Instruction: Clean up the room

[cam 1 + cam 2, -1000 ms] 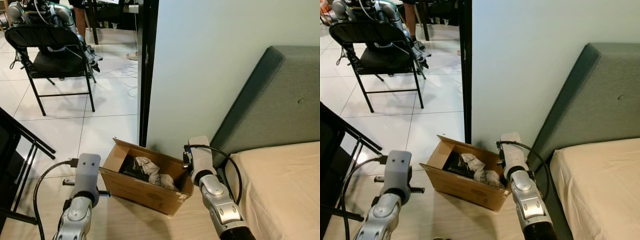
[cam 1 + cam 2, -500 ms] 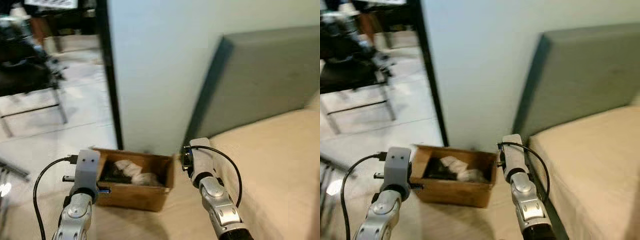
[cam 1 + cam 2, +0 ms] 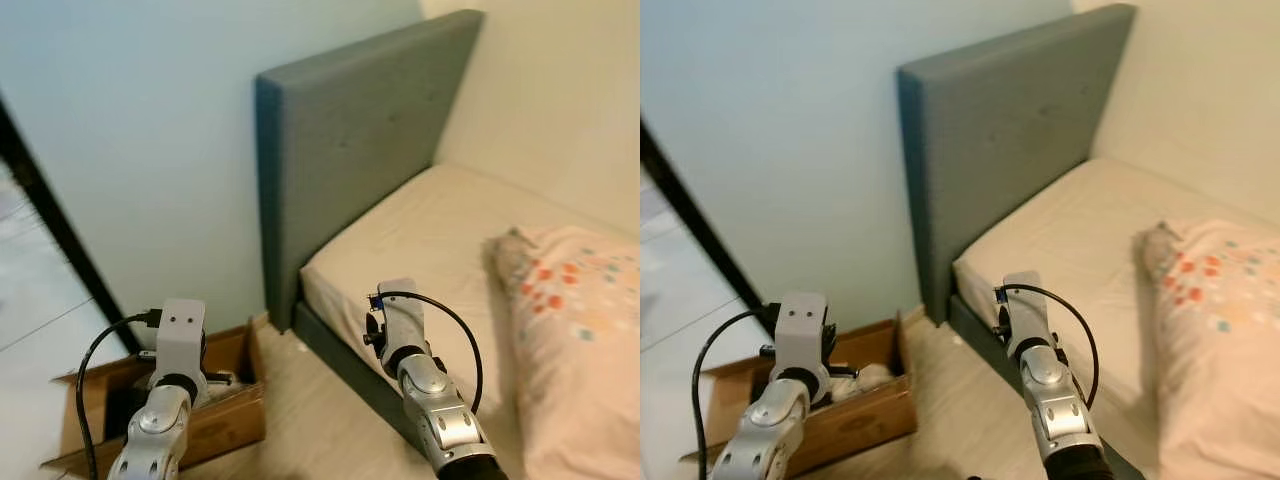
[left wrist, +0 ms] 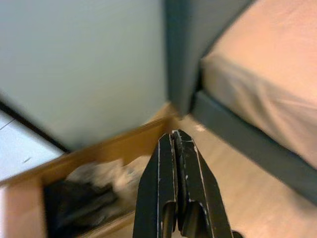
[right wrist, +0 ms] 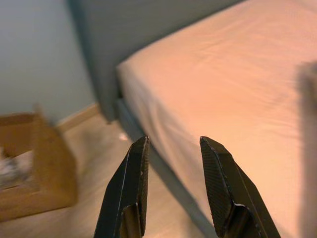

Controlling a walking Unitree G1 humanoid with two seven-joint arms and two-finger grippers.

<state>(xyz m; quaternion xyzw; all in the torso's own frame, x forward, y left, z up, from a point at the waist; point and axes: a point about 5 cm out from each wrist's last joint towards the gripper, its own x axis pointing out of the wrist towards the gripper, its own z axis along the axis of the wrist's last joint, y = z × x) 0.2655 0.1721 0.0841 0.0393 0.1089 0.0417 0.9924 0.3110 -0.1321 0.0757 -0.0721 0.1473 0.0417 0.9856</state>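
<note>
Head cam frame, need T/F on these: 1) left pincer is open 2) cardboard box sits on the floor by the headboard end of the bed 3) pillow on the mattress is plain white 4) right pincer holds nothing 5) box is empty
1) False. The left pincer has its fingers pressed together, shut on nothing.
2) True. The cardboard box stands on the wooden floor, left of the grey headboard.
3) False. The pillow is pale pink with orange and teal spots.
4) True. The right pincer is open, with the mattress showing between its fingers.
5) False. The box holds crumpled light and dark items.
</note>
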